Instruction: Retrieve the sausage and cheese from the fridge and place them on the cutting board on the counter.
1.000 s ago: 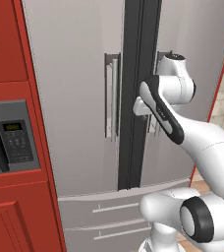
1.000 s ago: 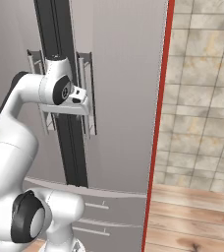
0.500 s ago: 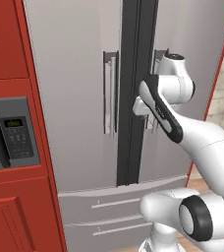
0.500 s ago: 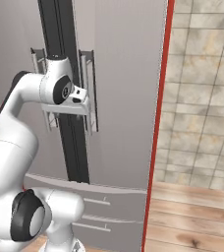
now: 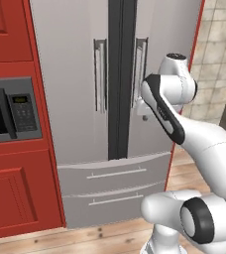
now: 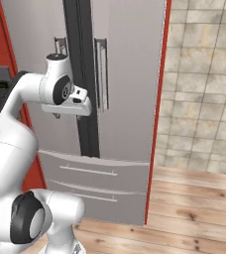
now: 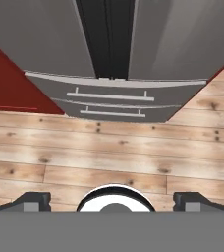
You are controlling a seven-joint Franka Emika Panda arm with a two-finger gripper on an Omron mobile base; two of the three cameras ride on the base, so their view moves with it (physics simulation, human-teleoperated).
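While both doors of the fridge point(image 5: 80, 89) were shut, the arm's hand was raised in front of the middle of the two doors, well back from their vertical handles point(image 5: 140, 72). In the hand view the gripper point(image 7: 113, 199) was pointed downward at the wooden floor point(image 7: 109, 147), and its two dark fingertips point(image 7: 33, 199) were spread far apart at the bottom corners, with nothing held between them. The two drawers point(image 5: 114, 186) at the bottom of the fridge were closed, each with a thin horizontal bar pull. A dark vertical gap was seen between the two doors in all three views. To the left of the fridge, a grey microwave point(image 5: 11, 115) was set into red cabinets point(image 5: 16, 208). To the right, a wall of beige tiles point(image 6: 204, 84) was seen above the plank floor. The hand was not touching the right-hand door's handle, which was uncovered in the right base view.
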